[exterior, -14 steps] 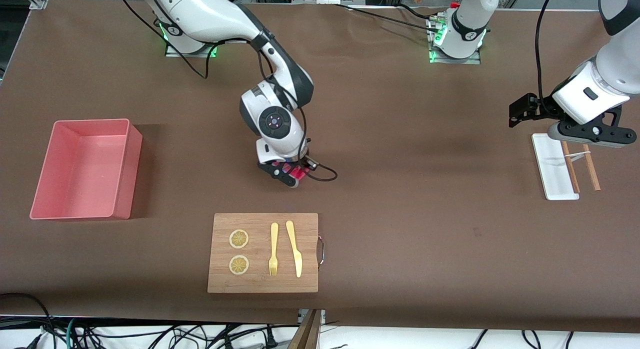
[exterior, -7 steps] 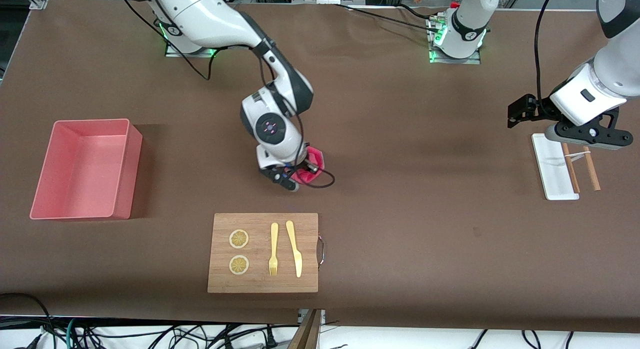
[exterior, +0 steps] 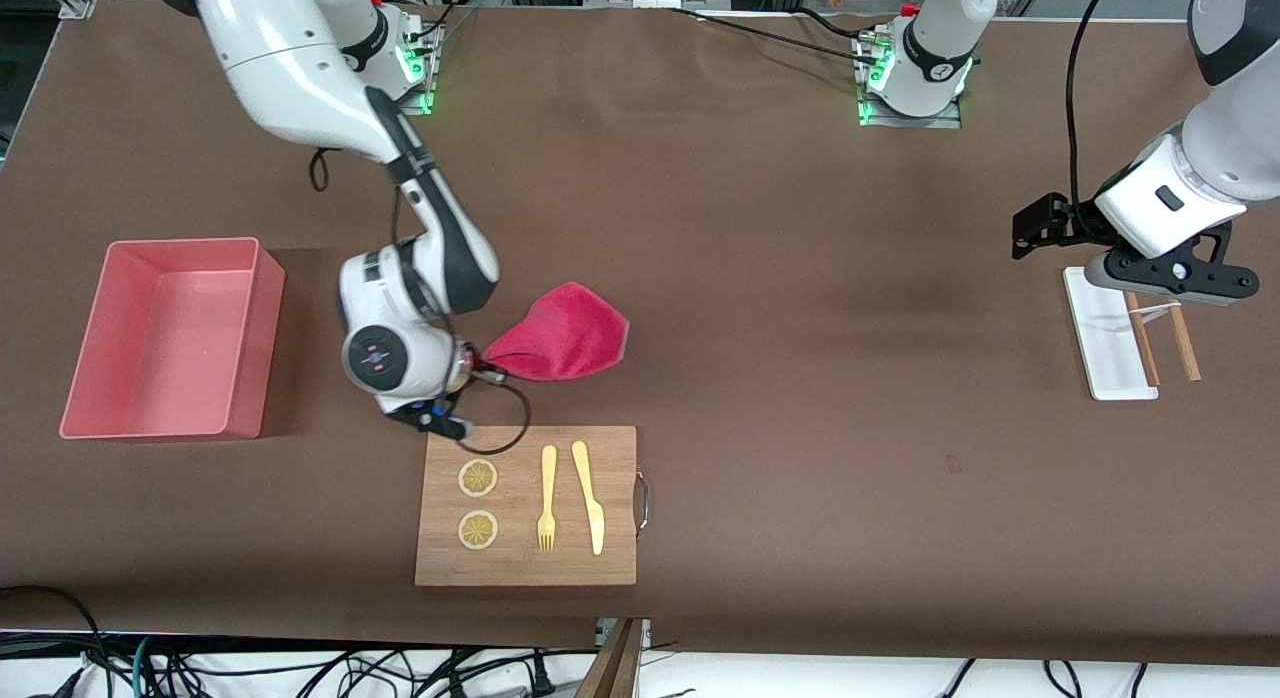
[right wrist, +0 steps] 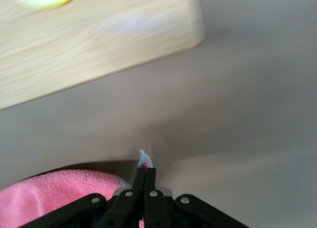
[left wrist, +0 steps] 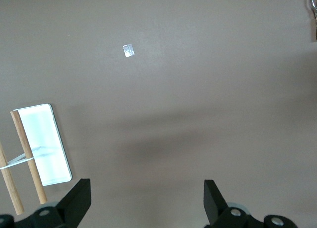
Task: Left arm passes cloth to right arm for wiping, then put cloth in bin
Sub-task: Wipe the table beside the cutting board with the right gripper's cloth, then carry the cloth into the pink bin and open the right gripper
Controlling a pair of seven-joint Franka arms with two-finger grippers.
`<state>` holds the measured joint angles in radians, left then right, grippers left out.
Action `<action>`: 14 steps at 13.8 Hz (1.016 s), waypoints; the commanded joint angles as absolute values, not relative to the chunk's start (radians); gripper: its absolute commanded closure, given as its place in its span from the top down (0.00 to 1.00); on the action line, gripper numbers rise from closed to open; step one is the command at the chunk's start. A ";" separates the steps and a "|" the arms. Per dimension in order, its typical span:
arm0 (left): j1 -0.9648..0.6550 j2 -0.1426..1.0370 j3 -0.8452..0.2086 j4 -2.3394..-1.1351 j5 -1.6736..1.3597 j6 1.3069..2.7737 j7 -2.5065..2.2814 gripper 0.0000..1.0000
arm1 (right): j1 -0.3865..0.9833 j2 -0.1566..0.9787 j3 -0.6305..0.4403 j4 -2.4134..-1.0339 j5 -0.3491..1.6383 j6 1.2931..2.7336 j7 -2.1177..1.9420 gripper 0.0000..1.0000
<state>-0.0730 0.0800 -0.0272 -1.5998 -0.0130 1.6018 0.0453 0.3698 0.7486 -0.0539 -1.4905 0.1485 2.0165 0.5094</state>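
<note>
My right gripper is shut on a corner of the magenta-red cloth. It sits low over the table beside the wooden board's corner, and the cloth trails from it toward the left arm's end. In the right wrist view the fingers pinch the cloth, with a grey loop tip poking out past them. The pink bin stands toward the right arm's end and holds nothing. My left gripper waits open and empty over the white tray; in the left wrist view nothing is between its fingers.
A wooden board nearer the front camera carries a yellow fork, a knife and two lemon slices. Two wooden sticks lie by the white tray. The board's edge shows in the right wrist view.
My right gripper has swung from the table's middle toward the bin, pulling the cloth along; the cloth now spreads out and trails. The left arm has hardly moved.
</note>
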 commanded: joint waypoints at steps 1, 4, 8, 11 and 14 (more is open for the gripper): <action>-0.089 0.106 -0.026 -1.571 0.008 1.585 0.048 1.00 | 0.367 0.726 -0.121 -1.494 0.133 1.955 0.352 0.00; -0.104 0.113 -0.026 -1.562 0.015 1.586 0.041 1.00 | 0.367 0.680 -0.178 -1.493 0.137 1.892 0.250 0.00; -0.095 0.121 -0.022 -1.551 -0.006 1.597 0.051 1.00 | 0.367 0.527 -0.184 -1.483 0.144 1.659 0.255 0.00; -0.078 0.121 -0.011 -1.543 -0.018 1.595 0.044 1.00 | 0.359 0.482 -0.208 -1.341 0.140 1.406 0.250 0.00; -0.049 0.118 -0.006 -1.511 -0.066 1.595 0.044 1.00 | 0.335 0.483 -0.267 -1.168 0.137 1.189 0.192 0.00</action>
<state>-0.0702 0.1018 -0.0080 -1.5709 -0.0404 1.6072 0.0439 0.3556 0.4559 -0.2357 -1.2867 0.1436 1.3047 0.2474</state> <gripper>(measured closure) 0.000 0.987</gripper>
